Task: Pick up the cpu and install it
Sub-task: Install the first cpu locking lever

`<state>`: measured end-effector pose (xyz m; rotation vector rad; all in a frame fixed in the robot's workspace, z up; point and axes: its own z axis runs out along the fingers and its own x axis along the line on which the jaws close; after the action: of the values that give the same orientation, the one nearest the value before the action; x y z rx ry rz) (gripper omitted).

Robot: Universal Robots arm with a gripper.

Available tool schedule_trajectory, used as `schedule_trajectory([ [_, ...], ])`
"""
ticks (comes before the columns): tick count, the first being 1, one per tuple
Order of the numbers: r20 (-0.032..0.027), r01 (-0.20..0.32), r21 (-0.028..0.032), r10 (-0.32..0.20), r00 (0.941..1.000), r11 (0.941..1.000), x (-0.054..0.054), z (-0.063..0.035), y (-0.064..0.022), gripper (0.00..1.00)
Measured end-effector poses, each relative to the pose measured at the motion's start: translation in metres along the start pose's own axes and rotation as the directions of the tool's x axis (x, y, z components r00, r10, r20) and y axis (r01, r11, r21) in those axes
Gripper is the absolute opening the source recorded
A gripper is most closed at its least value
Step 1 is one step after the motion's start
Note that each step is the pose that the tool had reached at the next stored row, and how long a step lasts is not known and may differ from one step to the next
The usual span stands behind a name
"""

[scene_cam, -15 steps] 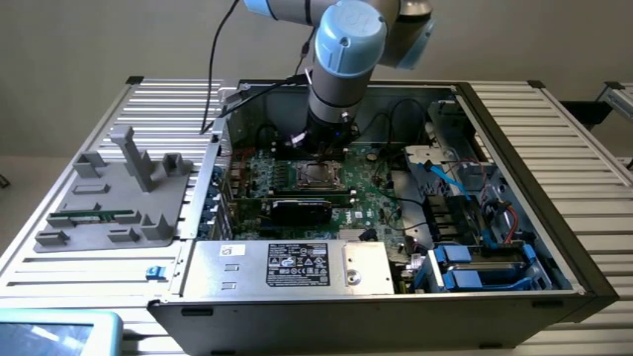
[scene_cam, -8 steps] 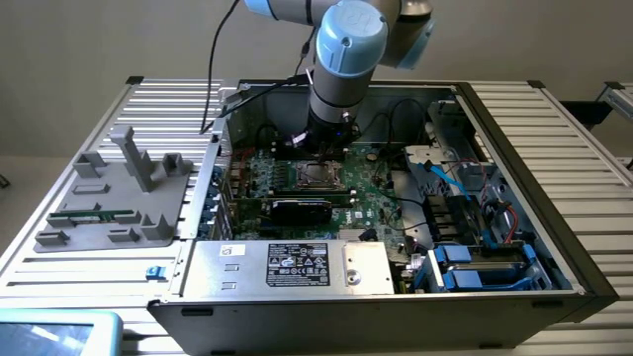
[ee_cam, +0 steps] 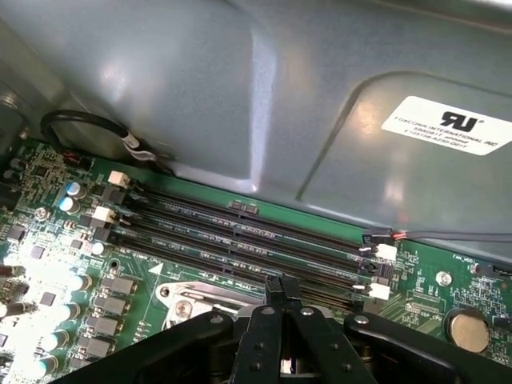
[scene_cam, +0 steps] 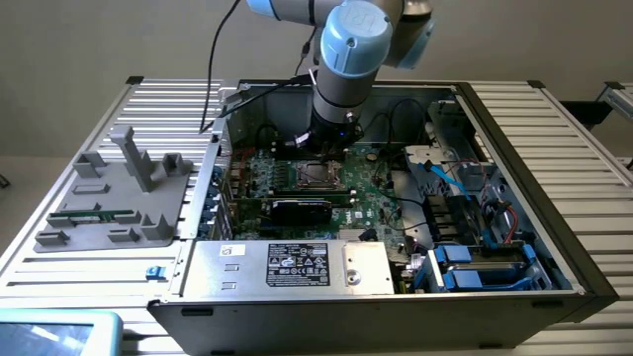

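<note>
Wrist view: claw (ee_cam: 282, 294) closed, over socket frame (ee_cam: 188, 298) edge.

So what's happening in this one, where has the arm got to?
A single robot arm reaches down into an open computer case, with its gripper shut just above the motherboard. It hangs over the CPU socket, next to the empty memory slots. A silvery square sits in the socket frame, probably the cpu. A green memory stick lies on the grey fixture outside the case.
</note>
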<state>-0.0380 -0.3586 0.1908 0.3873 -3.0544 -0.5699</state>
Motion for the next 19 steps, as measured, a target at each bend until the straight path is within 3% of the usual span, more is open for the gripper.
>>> schedule_trajectory([
  [9, -0.0015, 0.003, -0.0001, -0.003, 1.0, 1.0, -0.0088, -0.0001, -0.0025, 0.09],
  [19, -0.0012, 0.003, -0.0003, -0.003, 1.0, 1.0, -0.0052, 0.0007, -0.0006, 0.09],
])
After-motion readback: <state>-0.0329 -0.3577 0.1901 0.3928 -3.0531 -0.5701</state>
